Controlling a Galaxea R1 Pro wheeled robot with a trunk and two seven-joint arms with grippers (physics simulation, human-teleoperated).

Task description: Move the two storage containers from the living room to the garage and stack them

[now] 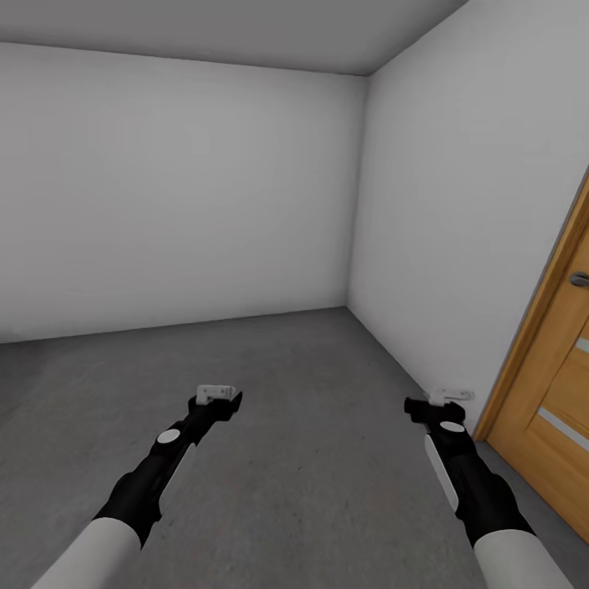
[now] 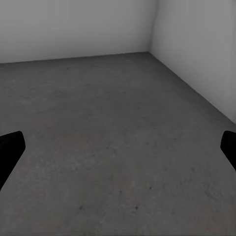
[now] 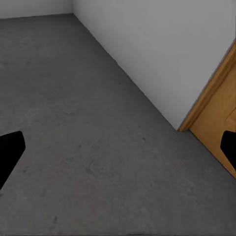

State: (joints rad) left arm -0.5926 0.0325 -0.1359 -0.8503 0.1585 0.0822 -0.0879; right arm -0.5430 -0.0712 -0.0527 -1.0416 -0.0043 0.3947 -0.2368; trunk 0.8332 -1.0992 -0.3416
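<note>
Grey concrete: the floor (image 1: 311, 384) of the garage, rough and mottled, runs to a corner where two walls meet.
White paint: the back wall (image 1: 180, 188) and the side wall (image 1: 458, 204) stand plain under a pale ceiling (image 1: 245, 33).
Wooden door: a honey-coloured panel door (image 1: 556, 393) with a metal handle (image 1: 579, 279) stands in the side wall at the head view's right edge; its frame (image 3: 209, 91) also shows beside the right arm's camera.
Left pincer: the left pincer (image 1: 218, 396) hangs above the bare concrete, released and grasping nothing; its dark fingertips (image 2: 10, 147) sit far apart at the edges of the left wrist view.
Right pincer: the right pincer (image 1: 446, 401) hovers near the foot of the side wall, just short of the door frame, likewise released and empty, fingertips (image 3: 11, 147) spread wide.
Storage containers: neither bin is visible in these views; where they are cannot be told.
</note>
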